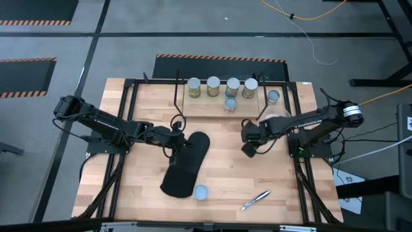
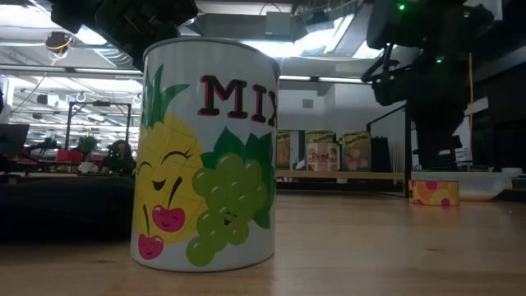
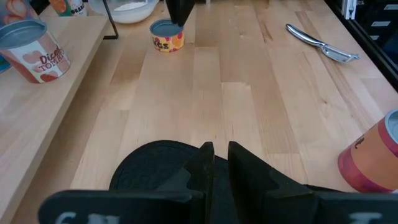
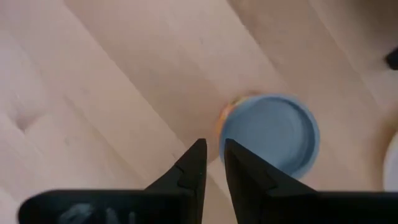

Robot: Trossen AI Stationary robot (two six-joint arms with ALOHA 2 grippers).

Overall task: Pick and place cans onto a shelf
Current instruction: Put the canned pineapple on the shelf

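Note:
The shelf (image 1: 222, 96) stands at the table's far middle. Several cans (image 1: 213, 86) stand in a row on its top board, and one can (image 1: 230, 104) stands in front of them. A short blue-topped can (image 4: 267, 134) with a yellow label (image 2: 434, 191) stands on the table. My right gripper (image 4: 211, 149) points down just over its rim, shut and holding nothing. Near the front edge stands a fruit-labelled can (image 1: 201, 192). My left gripper (image 3: 221, 155), shut and holding nothing, hovers over a black mat (image 1: 187, 164).
A silvery pen-like tool (image 1: 255, 200) lies near the front edge, right of the front can. A white bowl (image 3: 130, 9) and another can (image 1: 273, 96) sit by the shelf's right end. Black frame rods (image 1: 122, 129) run along both sides of the table.

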